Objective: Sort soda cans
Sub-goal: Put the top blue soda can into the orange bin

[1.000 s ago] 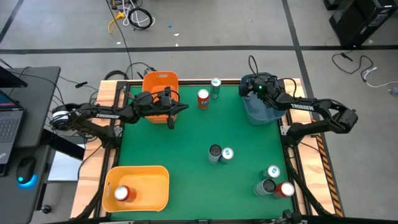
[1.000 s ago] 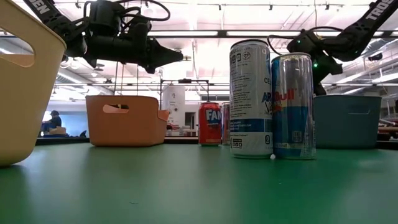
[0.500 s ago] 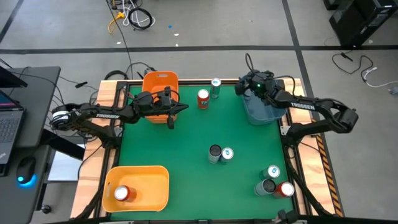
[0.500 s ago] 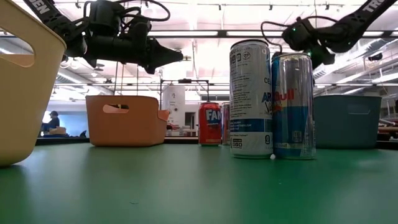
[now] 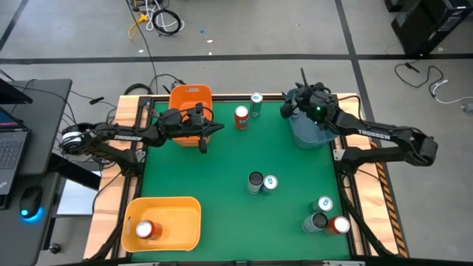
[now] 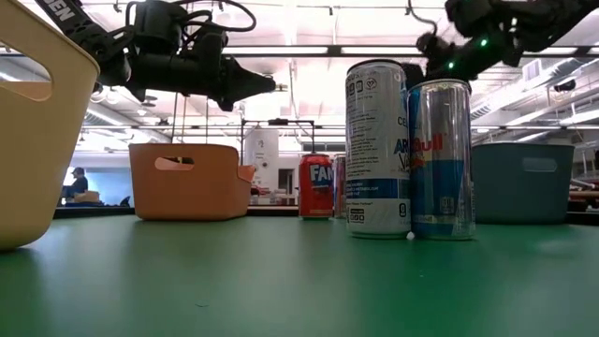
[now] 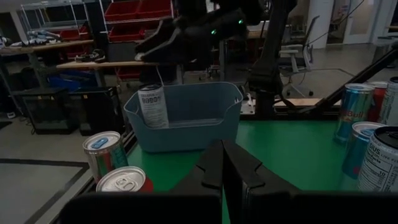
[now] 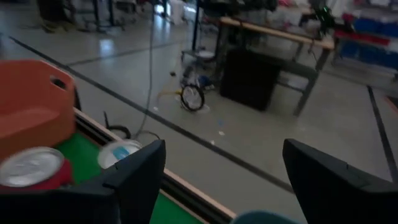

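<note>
At left centre of the high view, the left gripper [image 5: 205, 145] hovers, fingers together. At upper right, the right gripper [image 5: 290, 108] hangs by the blue bin [image 5: 307, 133], fingers apart and empty. Reaching for the red can [image 5: 242, 116] could topple its neighbour.

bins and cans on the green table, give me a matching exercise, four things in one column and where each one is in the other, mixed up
Things:
1. yellow bin
2. orange bin
3. blue bin
4. red can

Places:
A. far edge of the table, by the left gripper
B. near left corner of the table
C. inside the yellow bin
D. far right of the table, under the right gripper

Pairs: 1-B, 2-A, 3-D, 4-C
</note>
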Controlling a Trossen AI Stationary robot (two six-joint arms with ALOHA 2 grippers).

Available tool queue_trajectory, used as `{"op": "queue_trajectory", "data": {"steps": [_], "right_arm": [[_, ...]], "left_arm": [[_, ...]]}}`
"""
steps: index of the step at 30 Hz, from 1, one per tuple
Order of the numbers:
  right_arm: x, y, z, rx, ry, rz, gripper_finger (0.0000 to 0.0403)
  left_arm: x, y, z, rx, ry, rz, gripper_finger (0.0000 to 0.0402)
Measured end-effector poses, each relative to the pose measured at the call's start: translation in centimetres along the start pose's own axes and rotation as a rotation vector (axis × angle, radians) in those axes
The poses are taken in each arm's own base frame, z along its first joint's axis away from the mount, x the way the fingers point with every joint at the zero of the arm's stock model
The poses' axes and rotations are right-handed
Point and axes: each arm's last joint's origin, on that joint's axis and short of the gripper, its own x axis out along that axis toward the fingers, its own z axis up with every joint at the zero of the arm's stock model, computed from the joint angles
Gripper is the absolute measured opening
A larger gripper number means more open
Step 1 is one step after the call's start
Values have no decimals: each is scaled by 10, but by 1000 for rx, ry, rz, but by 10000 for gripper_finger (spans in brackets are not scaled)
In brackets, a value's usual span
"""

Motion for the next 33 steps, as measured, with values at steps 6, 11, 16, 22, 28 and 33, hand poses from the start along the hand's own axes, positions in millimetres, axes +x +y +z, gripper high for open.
{"op": "queue_trajectory", "data": {"steps": [6, 11, 16, 22, 28, 33], "right_arm": [[-13, 11, 12, 13, -95, 119, 296], [-16, 21, 16, 58, -143, 236, 294], [-10, 28, 14, 107, -141, 312, 301], [12, 46, 1, 169, -125, 421, 310], [44, 64, -4, 152, -71, 352, 324], [77, 74, -2, 129, -7, 224, 335]], "left_arm": [[0, 0, 0, -45, -1, 0, 2], [2, 2, 6, -52, -19, 23, 2], [13, 5, 22, -47, 24, 25, 7], [19, 8, 36, -25, 24, 26, 41], [19, 8, 35, -28, 31, 25, 71], [19, 8, 33, -33, 52, 24, 80]]}}
